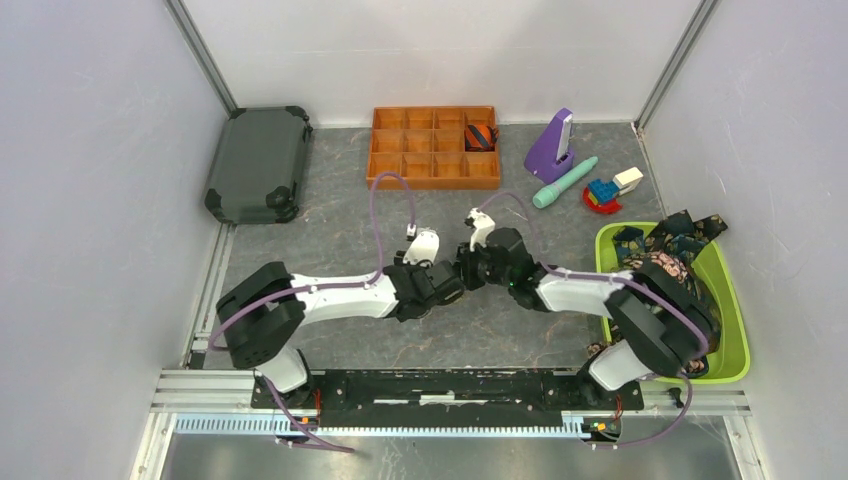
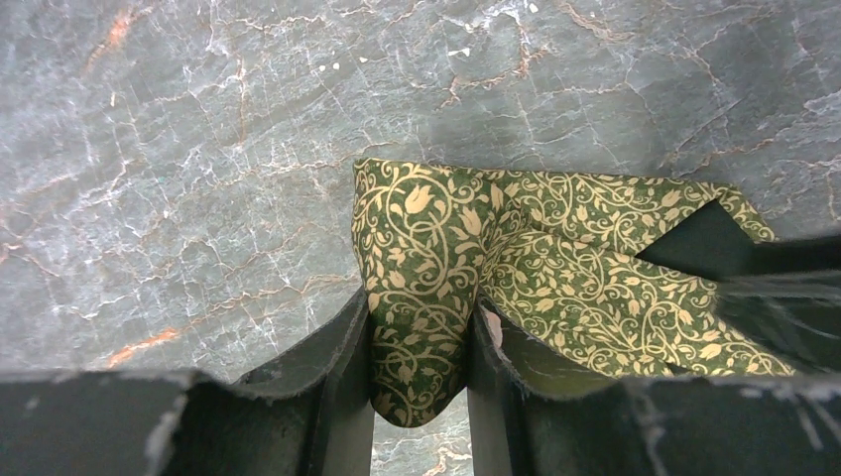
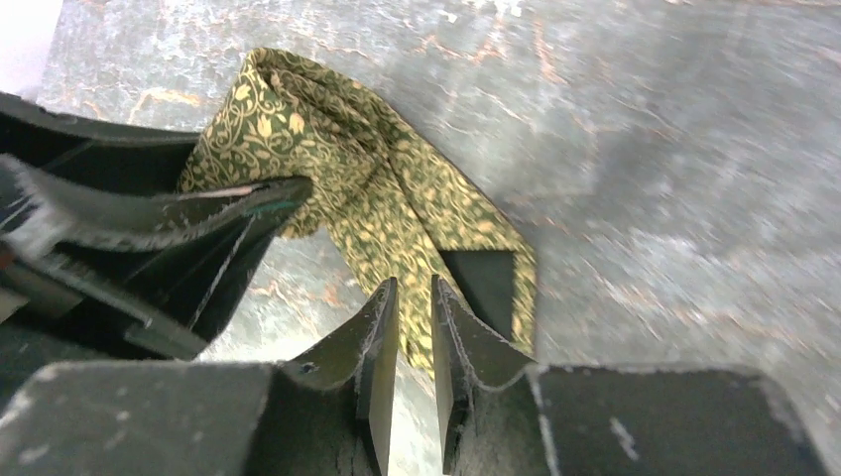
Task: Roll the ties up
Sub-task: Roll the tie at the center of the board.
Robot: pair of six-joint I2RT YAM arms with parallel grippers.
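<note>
top external: dark ties (image 1: 668, 242) in green bin (image 1: 737, 335)

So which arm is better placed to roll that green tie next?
Probably the left. The left gripper clamps a folded part of the green tie, ready to turn it. The right gripper sits at the tie's loose end; whether it grips is unclear.

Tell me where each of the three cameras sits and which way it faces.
Top external: above and behind the bases, looking down on the table; left arm and right arm show.
Left wrist: on that wrist, looking down at the green tie; left end effector shut on it.
Right wrist: on that wrist, facing the green tie; right end effector shows.
Shared: both wrist views show the green tie.
</note>
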